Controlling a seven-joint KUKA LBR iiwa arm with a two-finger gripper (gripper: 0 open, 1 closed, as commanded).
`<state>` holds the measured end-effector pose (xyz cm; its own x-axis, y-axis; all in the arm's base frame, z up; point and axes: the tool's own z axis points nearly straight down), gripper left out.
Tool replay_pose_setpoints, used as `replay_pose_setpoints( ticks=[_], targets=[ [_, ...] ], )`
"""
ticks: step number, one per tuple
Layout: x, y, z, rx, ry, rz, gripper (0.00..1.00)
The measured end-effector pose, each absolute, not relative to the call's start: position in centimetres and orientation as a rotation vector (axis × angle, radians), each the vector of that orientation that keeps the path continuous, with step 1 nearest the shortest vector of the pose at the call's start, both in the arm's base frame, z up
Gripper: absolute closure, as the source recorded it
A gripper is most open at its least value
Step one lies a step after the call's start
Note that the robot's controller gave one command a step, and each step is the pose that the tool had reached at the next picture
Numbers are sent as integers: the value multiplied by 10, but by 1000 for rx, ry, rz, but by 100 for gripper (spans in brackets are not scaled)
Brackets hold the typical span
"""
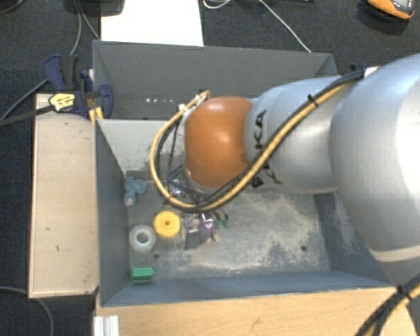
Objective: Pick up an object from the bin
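- A green block (142, 274) lies on the floor of the bin (280, 257), close to the near wall in the left corner.
- Just behind it stands a grey ring (142, 238), hole facing up.
- A yellow ring (167, 225) sits beside the grey ring, to its right and a little farther back, nearly touching it.
- The gripper (196, 231) is low over the bin floor, just right of the yellow ring. Whether it is spread or pressed together, I cannot tell.
- A small purple and green thing (210, 222) lies right at the gripper's tip. Whether it is gripped or only beside the gripper is unclear.
- A blue-grey thing (133, 187) lies farther back, by the left wall.
- Above the gripper is the orange cover (215, 140) on the wrist, with cables (161, 187) looping round it.
- The grey arm (350, 138) reaches in from the right.
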<state>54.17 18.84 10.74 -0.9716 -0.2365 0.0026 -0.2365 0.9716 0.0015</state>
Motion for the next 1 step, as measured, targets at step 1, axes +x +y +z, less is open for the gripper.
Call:
replay_pose_setpoints(
  ticks=[1],
  targets=[
    [546, 190, 70, 320, -3135, -7, 0]
  ],
)
